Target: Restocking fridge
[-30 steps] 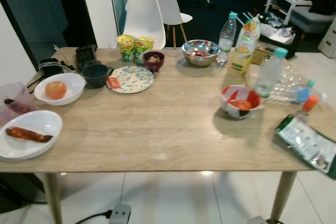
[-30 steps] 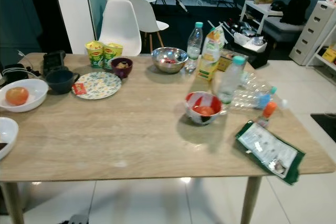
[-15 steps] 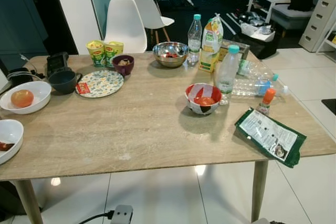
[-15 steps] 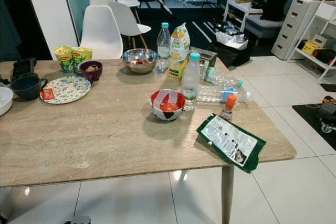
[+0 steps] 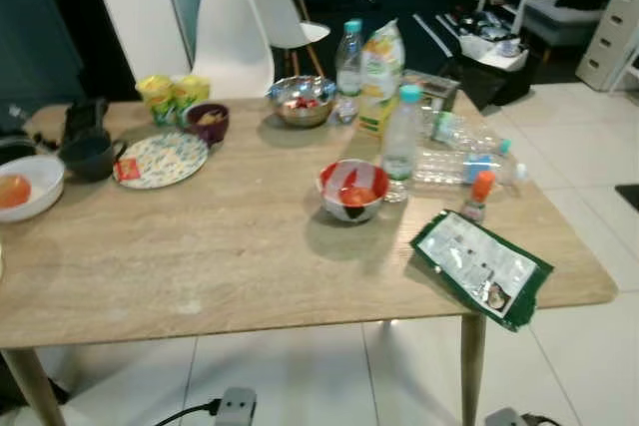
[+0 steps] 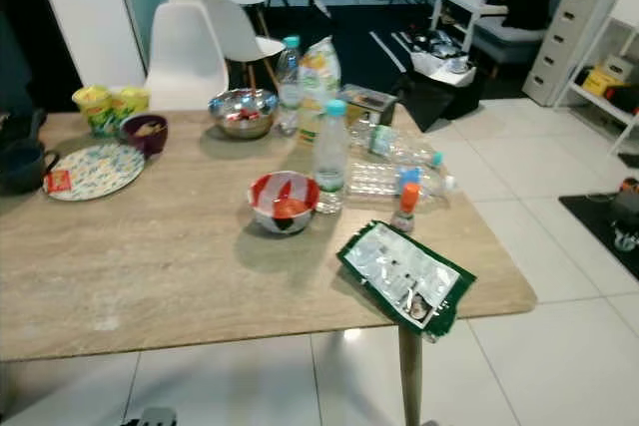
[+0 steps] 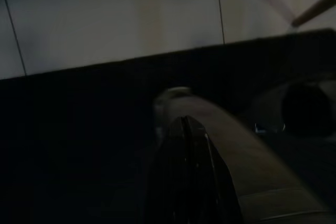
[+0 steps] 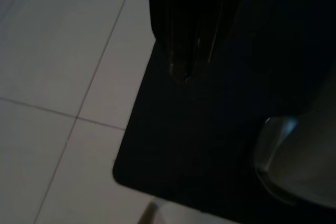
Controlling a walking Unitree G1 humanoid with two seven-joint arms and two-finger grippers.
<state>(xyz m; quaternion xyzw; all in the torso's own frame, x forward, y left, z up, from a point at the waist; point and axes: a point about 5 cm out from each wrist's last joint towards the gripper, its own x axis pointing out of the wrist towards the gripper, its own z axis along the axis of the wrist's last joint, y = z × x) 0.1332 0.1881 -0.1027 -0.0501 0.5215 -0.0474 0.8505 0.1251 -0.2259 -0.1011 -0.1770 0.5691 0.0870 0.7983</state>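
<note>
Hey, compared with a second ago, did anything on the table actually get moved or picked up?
Nothing on the table moved. The camera swung toward the robot's right, so the green packet and red bowl sit more central, while the apple bowl slid to the left edge. Both grippers hang idle, holding nothing.

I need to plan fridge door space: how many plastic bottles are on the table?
4: one upright by the red bowl, one upright by the steel bowl, two lying to the right of them. More may be hidden.

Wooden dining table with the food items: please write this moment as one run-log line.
phase: approaching wooden dining table | pincers: both idle, low | near edge: green foil packet | centre: red-and-white bowl, clear plastic bottle
</note>
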